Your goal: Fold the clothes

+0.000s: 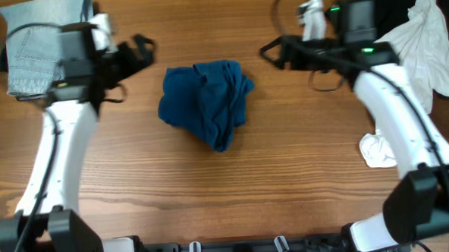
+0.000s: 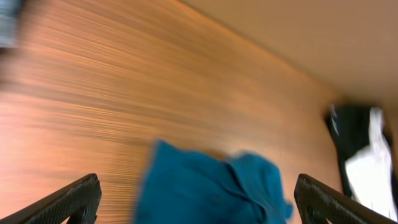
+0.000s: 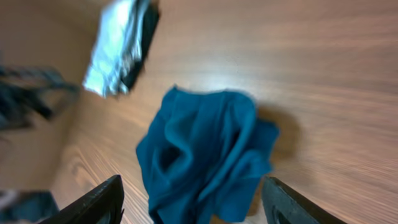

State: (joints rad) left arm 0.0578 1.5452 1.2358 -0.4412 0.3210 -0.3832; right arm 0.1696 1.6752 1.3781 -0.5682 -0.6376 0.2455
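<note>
At the middle of the wooden table (image 1: 135,168) lies the dark blue garment (image 1: 206,102), crumpled into a loose heap with many folds, not flat. No gripper touches it.

The left gripper (image 1: 141,47) hangs near the upper left side of the heap. Its jaws stand wide apart with nothing between them. In the left wrist view its two fingers (image 2: 68,202) show at the lower corners, with the blue heap on the table beyond them.

The right gripper (image 1: 271,52) hangs near the upper right side of the heap, and its jaws are also apart and empty.

Light blue denim jeans (image 1: 39,43) lie folded flat at the far left corner, partly under the left arm. At the far right corner lies a black garment (image 1: 386,1), and a white garment (image 1: 426,41) is spread over part of it. A small white cloth (image 1: 377,150) lies just beside the right arm, well apart from the blue heap.
</note>
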